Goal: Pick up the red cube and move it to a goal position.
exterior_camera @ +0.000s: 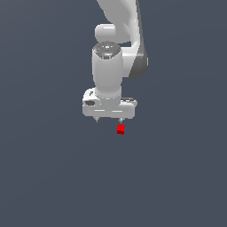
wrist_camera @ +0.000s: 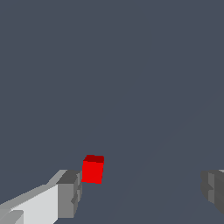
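Surface: a flat, uniform slate-grey floor (exterior_camera: 48, 177), filling the whole background in both views. No texture, markings or edges visible; a faint lighter band runs diagonally across it in the wrist view.

On it: one item only, the red cube (exterior_camera: 120, 129), small and plain, bright red with a darker top face in the wrist view (wrist_camera: 92, 169). It appears to rest on the floor, though contact cannot be confirmed since no shadow shows. In the exterior view it lies near the middle of the frame, slightly towards the exterior view's right.
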`<state>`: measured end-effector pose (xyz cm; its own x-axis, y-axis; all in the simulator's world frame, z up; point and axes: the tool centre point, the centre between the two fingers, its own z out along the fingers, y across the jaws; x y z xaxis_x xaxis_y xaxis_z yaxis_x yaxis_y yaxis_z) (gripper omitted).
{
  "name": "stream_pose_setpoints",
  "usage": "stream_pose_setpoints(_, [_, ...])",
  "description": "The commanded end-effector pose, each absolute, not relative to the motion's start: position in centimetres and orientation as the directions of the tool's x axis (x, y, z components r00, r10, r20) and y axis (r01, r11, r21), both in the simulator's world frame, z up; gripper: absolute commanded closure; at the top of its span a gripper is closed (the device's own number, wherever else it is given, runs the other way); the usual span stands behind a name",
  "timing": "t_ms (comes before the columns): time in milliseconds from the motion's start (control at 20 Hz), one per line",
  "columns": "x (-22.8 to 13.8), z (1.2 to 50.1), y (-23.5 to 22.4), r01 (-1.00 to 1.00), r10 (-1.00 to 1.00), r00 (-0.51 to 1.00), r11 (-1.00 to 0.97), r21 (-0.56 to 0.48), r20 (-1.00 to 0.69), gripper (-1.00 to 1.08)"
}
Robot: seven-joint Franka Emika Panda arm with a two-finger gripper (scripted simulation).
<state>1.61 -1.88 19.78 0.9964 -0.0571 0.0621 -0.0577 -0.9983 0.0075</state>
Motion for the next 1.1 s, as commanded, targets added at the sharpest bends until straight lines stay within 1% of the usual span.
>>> stream_pose_setpoints(0, [1.6,19.8,-1.9,-0.058,-0.057,0.996,-0.998,0.007,0.062,-0.92])
stream_pose_setpoints(250, [1.3,19.0,-1.6,-0.062,-0.062,0.996,-0.998,0.007,0.059,-0.92])
stream_pose_setpoints(500, [0.4,16.5,-0.8,-0.077,-0.077,0.996,-0.997,0.006,0.051,-0.92])
stream_pose_setpoints(1050, [-3.1,6.5,2.5,-0.136,-0.136,0.991,-0.991,0.002,0.016,-0.92])
